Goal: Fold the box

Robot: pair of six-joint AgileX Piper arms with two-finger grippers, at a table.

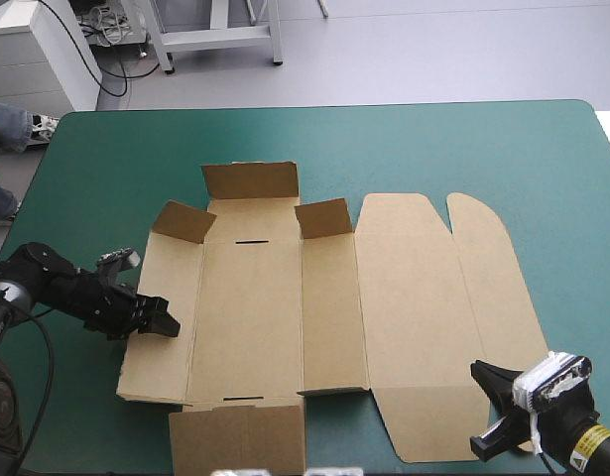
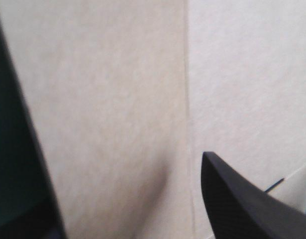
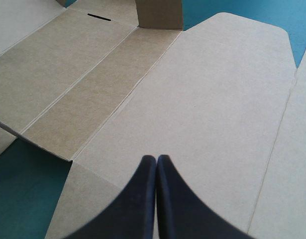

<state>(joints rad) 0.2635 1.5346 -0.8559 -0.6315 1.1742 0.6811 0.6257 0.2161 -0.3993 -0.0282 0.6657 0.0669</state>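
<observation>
The brown box (image 1: 285,297) lies as a cut sheet in the middle of the teal-green table, its wide lid panel (image 1: 414,297) flat to the right. Three small flaps at its far end (image 1: 250,180) stand raised. My left gripper (image 1: 164,322) is at the left panel's outer edge, open. In the left wrist view its black fingers (image 2: 242,204) stand wide apart with board (image 2: 118,99) filling the space ahead. My right gripper (image 1: 486,377) is at the lid's front right corner, shut. In the right wrist view its tips (image 3: 156,160) meet over the lid panel (image 3: 217,89).
Bare teal-green cover (image 1: 433,149) runs along the far side and to the left of the box (image 1: 86,198). The box's front flap (image 1: 235,436) reaches close to the table's near edge.
</observation>
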